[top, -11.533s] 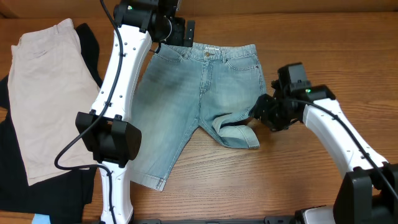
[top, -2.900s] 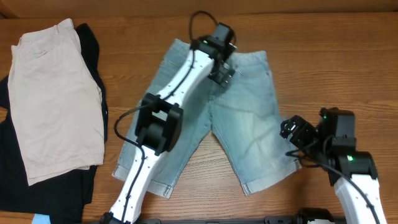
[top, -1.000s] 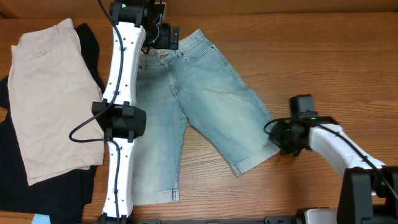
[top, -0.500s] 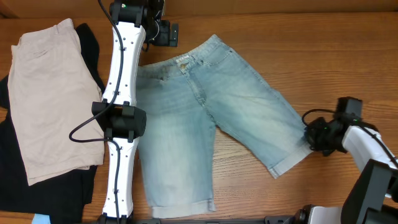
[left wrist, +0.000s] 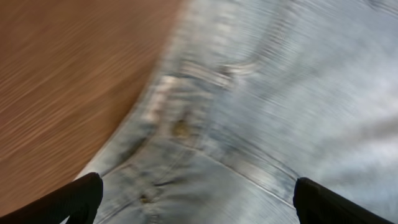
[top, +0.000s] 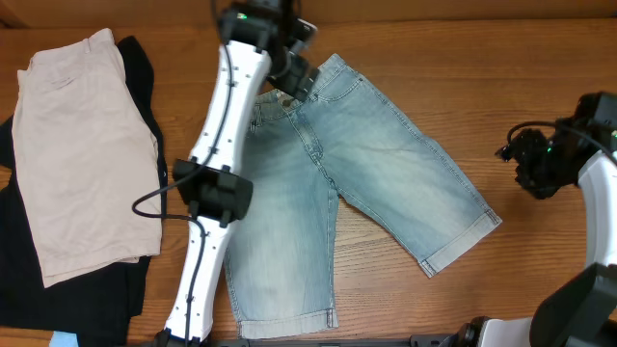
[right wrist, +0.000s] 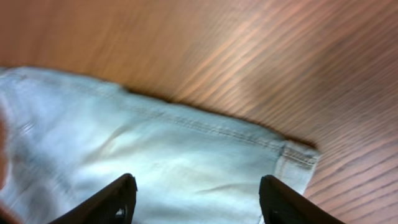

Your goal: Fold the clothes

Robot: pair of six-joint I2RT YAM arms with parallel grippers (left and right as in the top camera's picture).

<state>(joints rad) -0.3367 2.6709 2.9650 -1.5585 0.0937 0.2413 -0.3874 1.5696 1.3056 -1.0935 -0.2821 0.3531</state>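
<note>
The light-blue denim shorts (top: pixel 328 183) lie spread flat on the wooden table, waistband at the far side, one leg towards the front and one towards the right. My left gripper (top: pixel 299 75) hovers over the waistband, jaws open and empty; the left wrist view shows the gripper (left wrist: pixel 199 202) above the waistband (left wrist: pixel 186 130). My right gripper (top: pixel 528 166) is open and empty, to the right of the right leg's cuff (top: pixel 465 236) and apart from it. In the right wrist view the gripper (right wrist: pixel 198 202) looks down on that leg and its cuff (right wrist: pixel 297 163).
Beige shorts (top: pixel 82 145) lie at the far left on top of a black garment (top: pixel 145 77). The left arm (top: pixel 227 145) stretches over the denim's left side. Bare wood (top: pixel 540 280) lies to the right of the denim.
My left gripper has moved right, onto the waistband area. My right gripper has moved away from the cuff, up and to the right. The shorts lie nearly as before.
</note>
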